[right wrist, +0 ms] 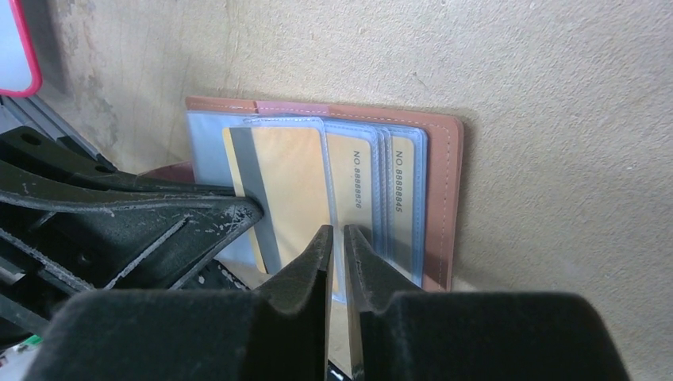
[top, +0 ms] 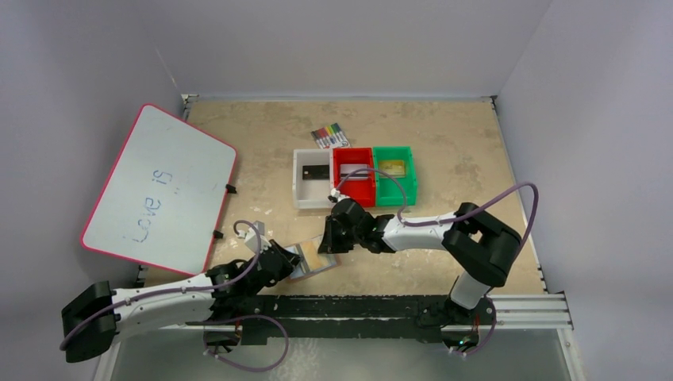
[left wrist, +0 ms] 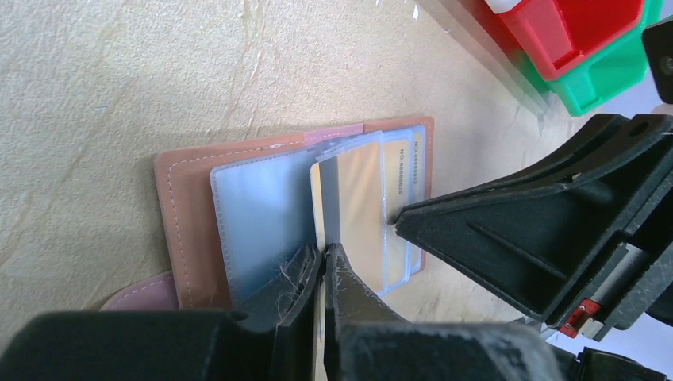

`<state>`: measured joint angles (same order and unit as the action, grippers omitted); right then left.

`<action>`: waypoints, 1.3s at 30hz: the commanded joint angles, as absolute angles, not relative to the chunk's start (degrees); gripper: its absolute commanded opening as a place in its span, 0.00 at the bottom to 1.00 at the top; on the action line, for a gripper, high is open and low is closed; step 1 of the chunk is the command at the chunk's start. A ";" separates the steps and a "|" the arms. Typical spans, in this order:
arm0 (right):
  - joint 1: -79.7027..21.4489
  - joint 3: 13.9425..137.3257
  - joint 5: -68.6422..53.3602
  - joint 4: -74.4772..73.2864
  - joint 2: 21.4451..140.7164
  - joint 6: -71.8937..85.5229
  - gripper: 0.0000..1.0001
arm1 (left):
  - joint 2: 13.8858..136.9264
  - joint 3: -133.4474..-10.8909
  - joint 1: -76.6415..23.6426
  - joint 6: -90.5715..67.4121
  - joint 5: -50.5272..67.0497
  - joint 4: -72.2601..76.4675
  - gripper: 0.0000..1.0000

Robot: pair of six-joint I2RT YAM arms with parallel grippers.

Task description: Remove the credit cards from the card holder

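Note:
The tan-brown card holder (top: 316, 259) lies open on the table between my two grippers. In the left wrist view its leather (left wrist: 186, 206) frames clear pockets, and my left gripper (left wrist: 325, 252) is shut on the striped edge of a gold credit card (left wrist: 361, 190) that sticks out of a pocket. From the right wrist view the same card (right wrist: 290, 182) shows its grey stripe. Two more gold cards (right wrist: 361, 190) sit in the pockets beside it. My right gripper (right wrist: 336, 234) is shut on the near edge of a clear pocket, its jaws a sliver apart.
At the back stand a white bin (top: 301, 190) with a black card, a red bin (top: 353, 190) with a silver card and a green bin (top: 394, 190) with a gold card. A marker pack (top: 330, 136) lies behind them. A red-rimmed whiteboard (top: 159, 190) leans at the left.

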<state>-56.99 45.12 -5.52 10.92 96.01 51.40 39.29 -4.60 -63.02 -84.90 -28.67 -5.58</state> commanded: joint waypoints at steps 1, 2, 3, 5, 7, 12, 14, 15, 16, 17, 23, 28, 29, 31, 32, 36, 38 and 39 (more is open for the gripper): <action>-56.91 45.36 -2.01 5.12 94.89 47.27 0.15 | 42.14 -5.85 -63.11 -82.76 -29.46 -7.91 0.04; -56.95 45.67 -2.78 5.61 94.24 46.65 0.16 | 42.62 -5.84 -63.09 -82.71 -29.40 -7.49 0.04; -56.95 45.87 -3.46 6.34 93.54 46.45 0.17 | 42.97 -5.88 -63.10 -82.56 -29.36 -7.21 0.04; -57.11 45.84 -5.12 7.61 92.38 45.97 0.18 | 43.37 -6.06 -63.11 -82.45 -29.44 -6.96 0.04; -57.28 45.87 -6.32 8.87 91.75 45.53 0.18 | 43.58 -6.02 -63.11 -82.36 -29.44 -6.71 0.04; -57.84 45.64 -10.91 13.05 93.32 44.40 0.19 | 43.79 -5.94 -63.10 -82.31 -29.46 -6.25 0.04; -58.30 46.05 -11.82 13.71 94.54 44.26 0.18 | 43.73 -5.99 -63.09 -82.27 -29.44 -6.32 0.04; -58.40 46.31 -11.79 13.60 95.09 44.27 0.18 | 43.73 -5.99 -63.10 -82.22 -29.44 -6.39 0.04; -58.46 46.40 -11.54 13.42 95.62 44.35 0.18 | 43.69 -5.97 -63.10 -82.25 -29.47 -6.41 0.05; -58.47 46.53 -11.21 13.07 96.22 44.36 0.18 | 43.64 -5.95 -63.09 -82.29 -29.51 -6.48 0.05; -58.45 47.44 -7.39 7.71 99.51 45.07 0.18 | 42.81 -6.39 -63.03 -81.89 -29.55 -7.46 0.09; -58.50 46.13 -6.46 6.71 99.70 46.12 0.17 | 40.98 -6.55 -63.10 -81.66 -29.79 -8.66 0.13; -58.45 46.00 -6.54 6.42 99.75 46.21 0.16 | 40.61 -6.52 -63.09 -81.82 -29.94 -8.93 0.13; -58.46 45.59 -6.73 6.16 99.84 46.55 0.16 | 39.99 -6.53 -63.10 -82.01 -30.21 -9.41 0.12; -58.45 45.55 -6.97 6.10 99.84 46.70 0.16 | 39.69 -6.56 -63.03 -82.17 -30.42 -9.74 0.12; -58.45 45.36 -7.38 5.98 99.85 46.74 0.16 | 38.94 -6.51 -63.11 -82.09 -30.66 -9.85 0.05; -58.45 45.27 -7.38 5.80 99.84 46.96 0.16 | 38.78 -6.52 -63.06 -82.16 -30.80 -9.84 0.02; -58.47 45.18 -7.46 5.80 99.84 47.13 0.16 | 38.66 -6.51 -63.06 -82.22 -30.84 -9.77 0.01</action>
<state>-58.17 46.92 -9.98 11.22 97.93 47.37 39.00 -5.37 -63.02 -83.40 -29.26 -7.84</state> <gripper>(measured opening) 0.161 0.040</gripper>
